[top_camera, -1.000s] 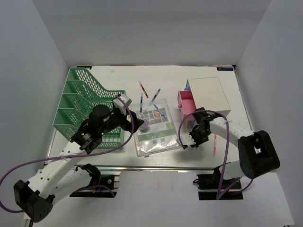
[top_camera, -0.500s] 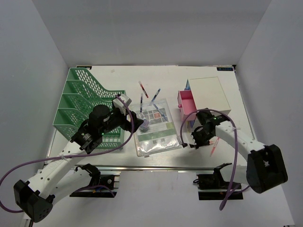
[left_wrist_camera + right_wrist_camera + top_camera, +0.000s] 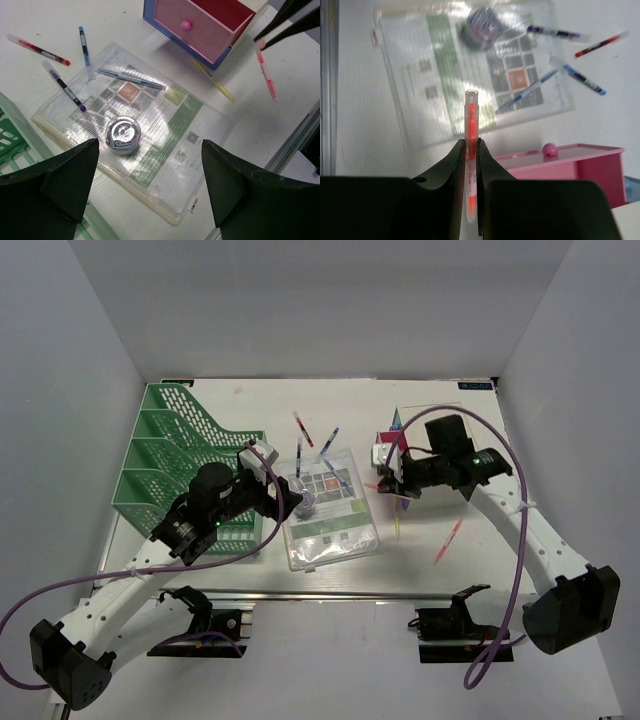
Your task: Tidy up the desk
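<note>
Since the previous frame the right gripper (image 3: 471, 146) has swung from the lower right of the desk (image 3: 250, 400) up to the pink drawer (image 3: 197, 30). It carries an orange pen (image 3: 471, 112); its jaws are pressed tight on the barrel, and one end projects past the fingertips.

The desk fills the middle of the top view, with an aluminium rail (image 3: 330, 592) along its lower edge. A green mesh file rack (image 3: 165, 455) stands at the left of the frame. A white box (image 3: 418, 423) stands at the right, its pink drawer pulled open. A clear pouch (image 3: 170, 125) lies at centre.

The left gripper (image 3: 150, 145) hangs over the pouch, jaws spread wide and holding nothing. A round tin (image 3: 123, 134) rests on the pouch.

A blue-grey pen (image 3: 131, 78) lies on the pouch. A red pen (image 3: 37, 48), a blue pen (image 3: 84, 45) and a purple pen (image 3: 65, 86) lie at its upper edge. A yellow pen (image 3: 212, 80) lies just below the drawer. A pink pen (image 3: 448, 540) lies at lower right.
</note>
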Motion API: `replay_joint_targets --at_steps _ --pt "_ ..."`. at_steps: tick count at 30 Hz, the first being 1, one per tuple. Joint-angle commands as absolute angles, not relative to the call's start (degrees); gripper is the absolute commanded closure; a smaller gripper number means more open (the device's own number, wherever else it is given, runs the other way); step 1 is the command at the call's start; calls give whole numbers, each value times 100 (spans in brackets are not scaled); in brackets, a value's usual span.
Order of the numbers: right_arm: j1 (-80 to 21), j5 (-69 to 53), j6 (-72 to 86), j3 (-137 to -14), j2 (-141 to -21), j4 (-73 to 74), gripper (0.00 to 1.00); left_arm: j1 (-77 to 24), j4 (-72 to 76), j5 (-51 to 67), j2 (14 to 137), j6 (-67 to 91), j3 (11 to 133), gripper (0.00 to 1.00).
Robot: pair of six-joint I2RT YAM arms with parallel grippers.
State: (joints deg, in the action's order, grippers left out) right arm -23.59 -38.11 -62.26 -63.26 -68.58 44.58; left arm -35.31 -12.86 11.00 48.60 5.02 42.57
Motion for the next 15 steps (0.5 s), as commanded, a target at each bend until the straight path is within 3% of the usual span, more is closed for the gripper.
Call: replay_joint_targets --at_steps 1,10,15 --pt "-2329 -4561 -4721 -6960 -7092 3702 100 -3516 -1213 1046 4816 439 4201 7" --pt "-2154 -3605 -1524 -8147 -7813 1917 100 -3516 -1195 1055 4957 431 4184 7" --pt "-1951 -2585 -1108 -7823 -7893 1109 100 -3516 -1195 1055 5027 422 4184 7"
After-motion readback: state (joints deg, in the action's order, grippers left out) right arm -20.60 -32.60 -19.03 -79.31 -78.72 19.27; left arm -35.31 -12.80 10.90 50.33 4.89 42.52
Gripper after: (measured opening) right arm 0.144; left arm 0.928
